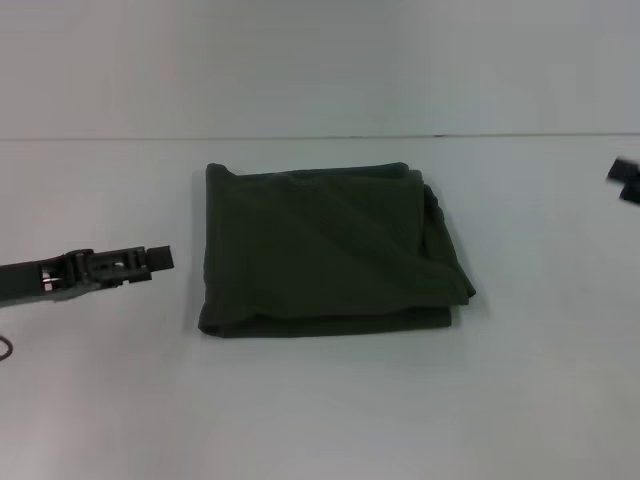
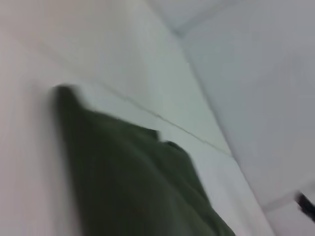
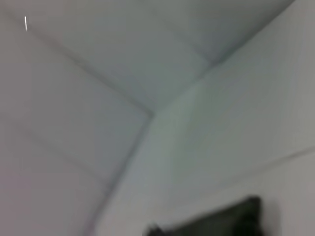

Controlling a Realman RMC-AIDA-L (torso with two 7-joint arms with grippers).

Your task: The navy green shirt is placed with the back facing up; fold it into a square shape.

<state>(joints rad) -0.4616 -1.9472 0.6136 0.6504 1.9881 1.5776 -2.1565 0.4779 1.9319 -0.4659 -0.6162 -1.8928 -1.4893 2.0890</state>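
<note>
The navy green shirt [image 1: 330,250] lies folded into a rough square in the middle of the white table, plain side up, with layered edges along its right side. It also shows in the left wrist view [image 2: 138,182], and a dark corner of it shows in the right wrist view [image 3: 221,221]. My left gripper [image 1: 160,258] hovers to the left of the shirt, apart from it and holding nothing. My right gripper [image 1: 626,180] is at the far right edge of the head view, well away from the shirt, open and empty.
The white table [image 1: 320,410] ends at a far edge [image 1: 320,137] against a pale wall. A thin dark cable loop [image 1: 4,347] shows at the head view's left edge.
</note>
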